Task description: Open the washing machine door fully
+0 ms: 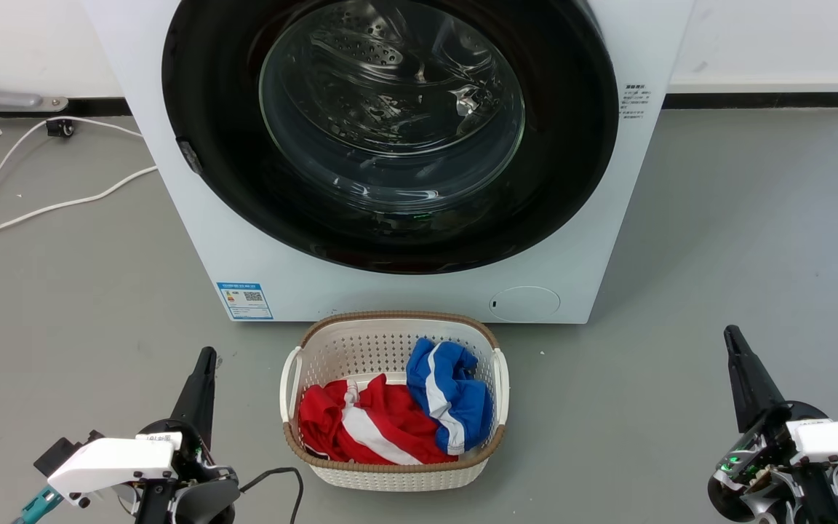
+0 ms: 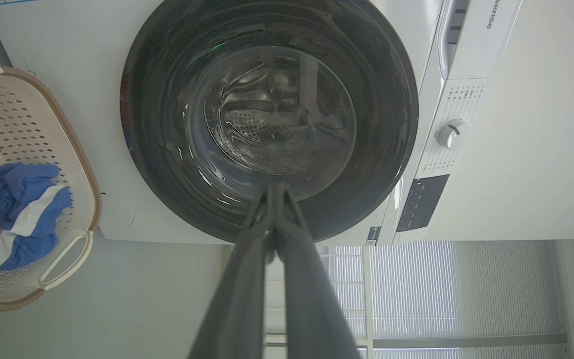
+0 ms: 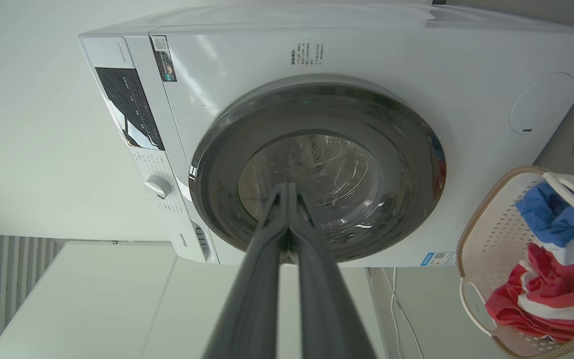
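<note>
Brand: "sense", the end of a cut-off word, on the washing machine top panel.
Blue sticker: QR code, print too small to read.
Front small print: unreadable.

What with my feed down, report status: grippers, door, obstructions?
Left gripper shut, empty, raised. Right gripper same. Door closed, no contact. Basket sits just before machine, below door.

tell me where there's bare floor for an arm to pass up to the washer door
Bare floor lies right of the washing machine, ahead of the right gripper, and between the left gripper and the machine's left corner. Crowded: the laundry basket sits in front of the washing machine door; cables run far left.
</note>
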Motion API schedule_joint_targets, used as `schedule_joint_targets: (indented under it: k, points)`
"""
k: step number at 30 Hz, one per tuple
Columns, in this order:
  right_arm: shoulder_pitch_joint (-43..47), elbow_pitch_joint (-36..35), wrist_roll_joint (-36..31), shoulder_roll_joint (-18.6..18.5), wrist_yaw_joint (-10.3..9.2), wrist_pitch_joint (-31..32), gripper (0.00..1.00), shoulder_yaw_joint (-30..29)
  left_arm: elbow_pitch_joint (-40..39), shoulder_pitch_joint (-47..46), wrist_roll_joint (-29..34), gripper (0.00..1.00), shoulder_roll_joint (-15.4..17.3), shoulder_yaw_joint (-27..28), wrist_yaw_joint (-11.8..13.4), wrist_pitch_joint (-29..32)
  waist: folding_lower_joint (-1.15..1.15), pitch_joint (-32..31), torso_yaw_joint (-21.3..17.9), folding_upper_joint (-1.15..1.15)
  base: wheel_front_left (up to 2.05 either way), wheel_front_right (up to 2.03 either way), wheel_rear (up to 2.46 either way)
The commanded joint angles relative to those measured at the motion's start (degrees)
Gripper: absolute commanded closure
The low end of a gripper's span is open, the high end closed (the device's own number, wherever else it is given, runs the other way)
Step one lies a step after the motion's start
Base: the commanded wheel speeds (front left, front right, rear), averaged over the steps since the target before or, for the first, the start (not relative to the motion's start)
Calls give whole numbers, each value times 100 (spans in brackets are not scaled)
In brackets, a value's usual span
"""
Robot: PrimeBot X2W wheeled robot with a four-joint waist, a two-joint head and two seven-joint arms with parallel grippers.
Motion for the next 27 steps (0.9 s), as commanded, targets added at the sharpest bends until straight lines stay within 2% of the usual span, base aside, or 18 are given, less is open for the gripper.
schedule_joint_targets:
  k: [1,22,23,27]
  points:
    - [-61,9,-48,19,15,13,100,-9,2,-49,24,100,-8,25,-16,6,0,0,0,0,0,0,0]
    - [-64,10,-55,34,15,28,100,-30,2,-49,33,100,-13,32,-16,12,0,0,0,0,0,0,0]
    - [-1,1,-33,15,0,21,0,-23,0,-2,2,0,-4,7,0,7,0,0,0,0,0,0,0]
    - [93,35,-54,24,-1,-24,0,17,45,64,26,0,-15,-70,2,-35,0,1,-2,0,0,0,0]
